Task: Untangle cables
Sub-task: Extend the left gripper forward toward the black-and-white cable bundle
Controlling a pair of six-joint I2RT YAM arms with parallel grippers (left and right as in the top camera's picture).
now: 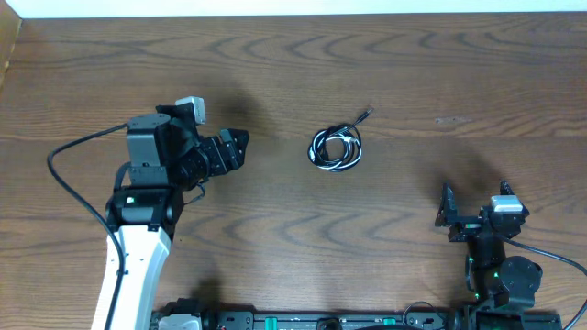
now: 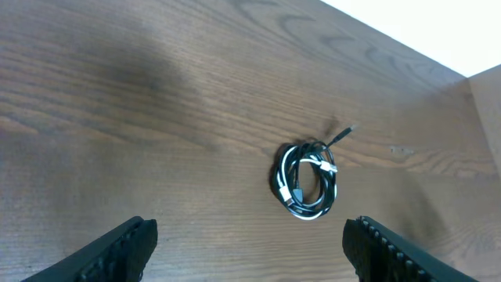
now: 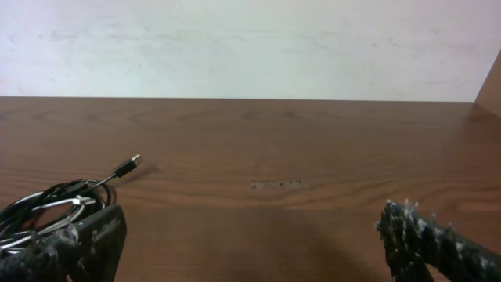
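Worktop [image 1: 385,55]: brown wood grain, bare around the work; probably slick enough that a light bundle nudged from one side would slide rather than loosen. Left tool [image 1: 237,149]: raised to the left of the bundle and well apart from it, fingers spread wide, holding nothing; its wrist view looked down on the coil between the fingers. Risk: coming down this wide could straddle the whole coil, and closing would then pinch both cords at once, tightening the tangle. Right tool [image 3: 250,223]: low on the robot's side of the worktop, to the right of the bundle and clear of it, fingers fully apart, empty. Risk: with this tool idle, nothing would anchor one cord while the other was drawn out, and the pair would travel together. Cables [image 1: 336,148]: one small coil lying flat near the middle of the worktop, touched by neither tool. Black cable [image 2: 283,174]: the longer loops, interlaced with the white in an order that could not be told; a pull at mid-loop could cinch it. White cable [image 2: 335,188]: short, nested in the same coil; thin, likely to slip from wide fingers. Plug [image 2: 350,128]: the black cord's free end, poking out beyond the coil; the likeliest handle, but small enough that a slight misaim would close on bare wood.
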